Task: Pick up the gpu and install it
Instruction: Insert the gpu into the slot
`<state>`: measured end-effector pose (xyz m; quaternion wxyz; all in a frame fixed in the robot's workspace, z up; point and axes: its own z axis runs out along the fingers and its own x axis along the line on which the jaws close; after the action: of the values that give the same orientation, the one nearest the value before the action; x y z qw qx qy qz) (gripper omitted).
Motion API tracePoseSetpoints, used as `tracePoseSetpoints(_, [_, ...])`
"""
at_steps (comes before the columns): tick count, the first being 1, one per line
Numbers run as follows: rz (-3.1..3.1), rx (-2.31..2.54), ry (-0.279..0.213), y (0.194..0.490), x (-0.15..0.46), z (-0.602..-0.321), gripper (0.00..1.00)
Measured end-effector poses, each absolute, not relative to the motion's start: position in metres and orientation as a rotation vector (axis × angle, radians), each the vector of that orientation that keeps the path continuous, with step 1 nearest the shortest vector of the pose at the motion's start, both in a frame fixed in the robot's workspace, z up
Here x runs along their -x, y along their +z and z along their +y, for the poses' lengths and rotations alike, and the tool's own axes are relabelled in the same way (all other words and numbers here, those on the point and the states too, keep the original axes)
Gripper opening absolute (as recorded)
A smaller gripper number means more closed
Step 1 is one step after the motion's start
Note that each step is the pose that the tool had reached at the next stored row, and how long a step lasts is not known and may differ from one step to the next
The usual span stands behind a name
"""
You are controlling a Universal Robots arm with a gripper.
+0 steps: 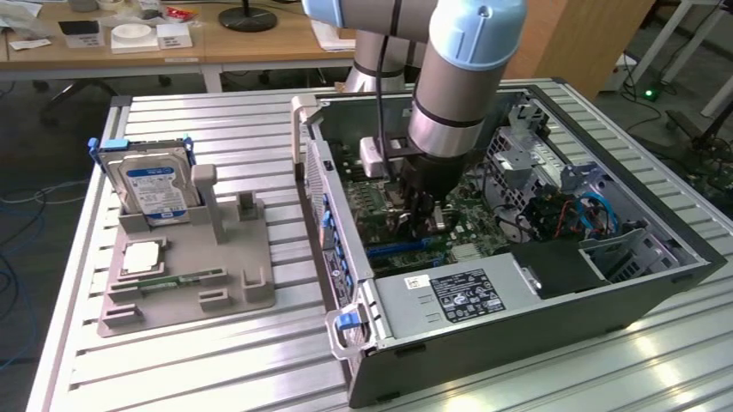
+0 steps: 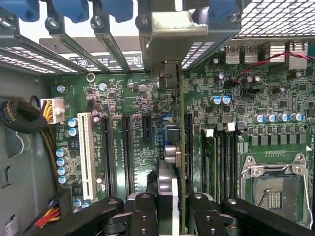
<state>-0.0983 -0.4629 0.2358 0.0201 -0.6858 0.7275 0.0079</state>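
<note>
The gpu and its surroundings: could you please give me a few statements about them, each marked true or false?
1. The gripper is shut on the gpu above the motherboard. True.
2. The gpu lies in the grey holder on the table. False: it is inside the open computer case, held on edge.
3. The hard drive stands upright in the grey holder. True.
4. The CPU socket on the motherboard holds a chip. False: it is open and empty; the CPU chip rests on the holder.
5. The arm reaches into the case from above. True.
</note>
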Motion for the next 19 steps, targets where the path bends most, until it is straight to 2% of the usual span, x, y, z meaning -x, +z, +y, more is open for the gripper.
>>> tracePoseSetpoints(19, [2.257, 2.127, 0.025, 0.2271, 0.1037, -0.4633, 0.28])
